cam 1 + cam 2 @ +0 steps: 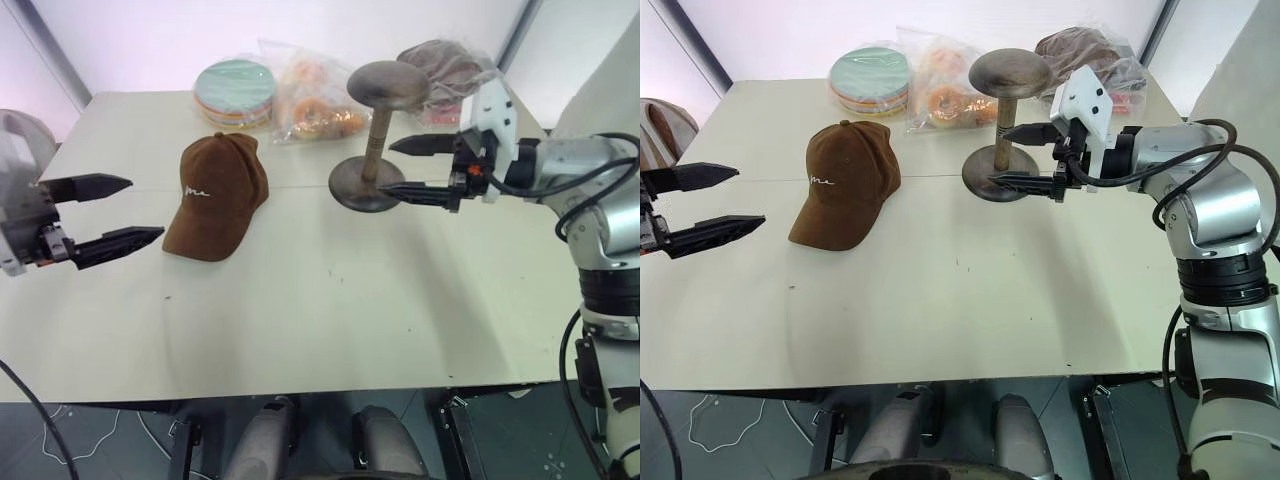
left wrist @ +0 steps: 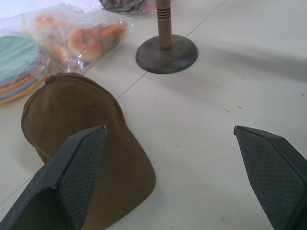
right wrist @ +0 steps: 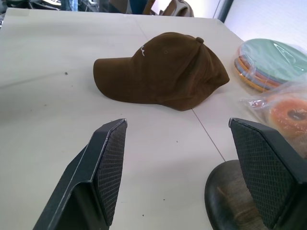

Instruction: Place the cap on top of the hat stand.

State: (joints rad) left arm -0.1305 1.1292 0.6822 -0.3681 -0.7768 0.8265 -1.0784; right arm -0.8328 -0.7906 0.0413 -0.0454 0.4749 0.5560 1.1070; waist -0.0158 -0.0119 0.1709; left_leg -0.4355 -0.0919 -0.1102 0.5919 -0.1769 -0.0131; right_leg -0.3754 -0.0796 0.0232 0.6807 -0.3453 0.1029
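The brown cap (image 1: 215, 195) lies on the table (image 1: 300, 320), left of centre, brim toward me, with small white script on its front. To its right stands the hat stand (image 1: 380, 130), with a round base, a thin post and a bare domed top. My left gripper (image 1: 146, 208) hovers open just left of the cap's brim with nothing in it; in the left wrist view the cap (image 2: 72, 115) lies beyond one finger. My right gripper (image 1: 388, 167) is open and empty at the stand's right side, its fingertips near the post and over the base (image 3: 230, 196).
Along the table's far edge lie a stack of coloured discs in plastic (image 1: 233, 92), a clear bag of orange rings (image 1: 315, 105) and a plastic-wrapped hat (image 1: 445, 65) behind the stand. The table's front edge runs close to me.
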